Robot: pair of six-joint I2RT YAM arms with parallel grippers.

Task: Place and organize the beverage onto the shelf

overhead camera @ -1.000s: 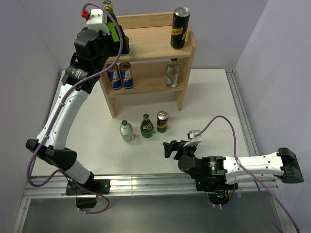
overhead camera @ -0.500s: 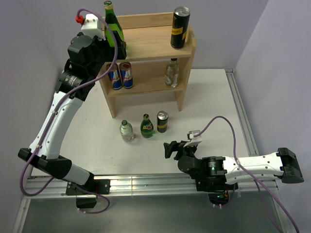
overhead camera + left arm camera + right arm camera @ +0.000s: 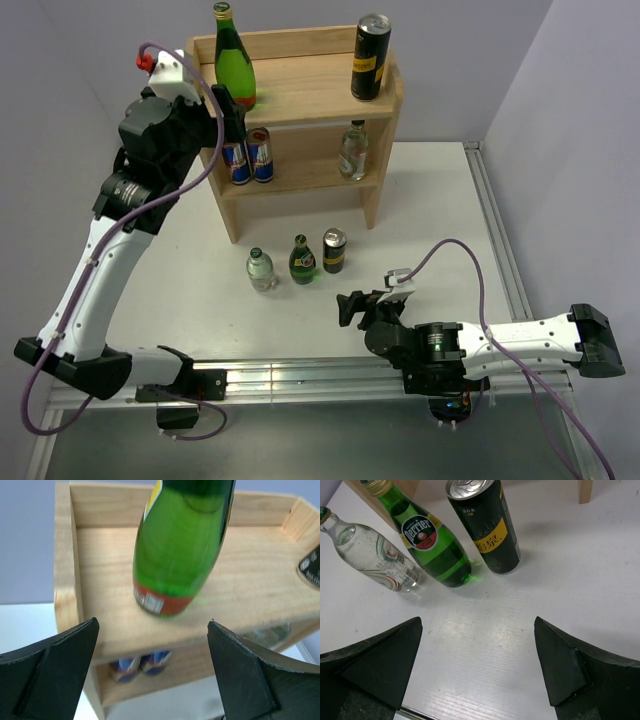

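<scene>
Since a second ago, the left gripper has drawn back toward the near left. It has come off the tall green bottle, which stands free and upright at the left end of the shelf's top board.

The shelf stands at the far middle of the table.
- **Top board:** the tall green bottle at the left end and a tall black can with a yellow band at the right end.
- **Lower tier:** two blue-and-red cans side by side at the left and a clear bottle at the right.
- **On the table, just near of the shelf:** an upright row. From left to right it holds a small clear bottle, a small green bottle with a gold cap, and a short black can with a yellow band. Whether any container is full cannot be told.

Left jaws are spread wide and grasp nothing. The tall green bottle stands beyond the fingertips, apart from them.

The right gripper sits low over the table, near and to the right of the row. Its jaws are spread wide, empty and touching nothing.
</scene>
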